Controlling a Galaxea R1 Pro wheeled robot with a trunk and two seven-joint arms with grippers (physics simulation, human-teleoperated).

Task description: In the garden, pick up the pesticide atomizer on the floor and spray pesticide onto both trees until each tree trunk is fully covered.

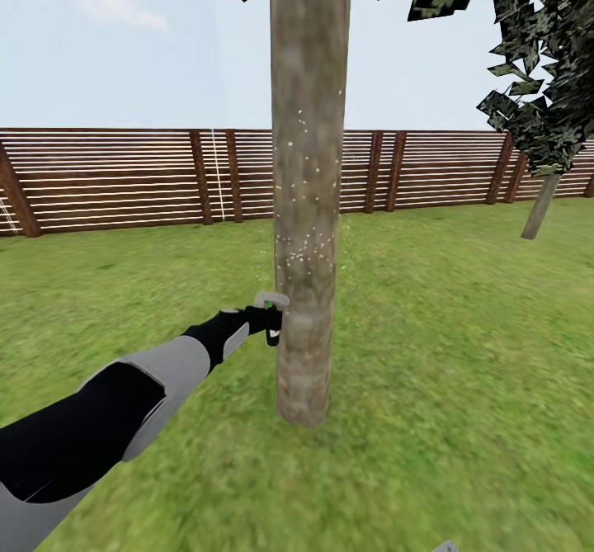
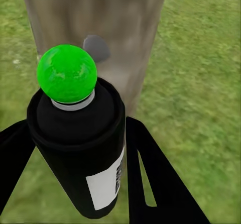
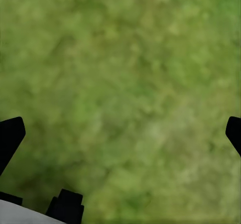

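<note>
Now my left fingers [image 2: 75, 184] grip the atomizer [image 2: 78, 148] beside the trunk [image 1: 307, 205]; right fingers [image 3: 120, 133] gape; aiming low leaves upper bark unsprayed

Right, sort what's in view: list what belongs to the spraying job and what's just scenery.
Job:
- pesticide atomizer, green-capped, held in the left gripper
- tree trunk right in front of it, speckled with pale dots
- second tree at the right, leaning

Scenery:
- wooden fence
- lawn
- right gripper, open over grass
</note>
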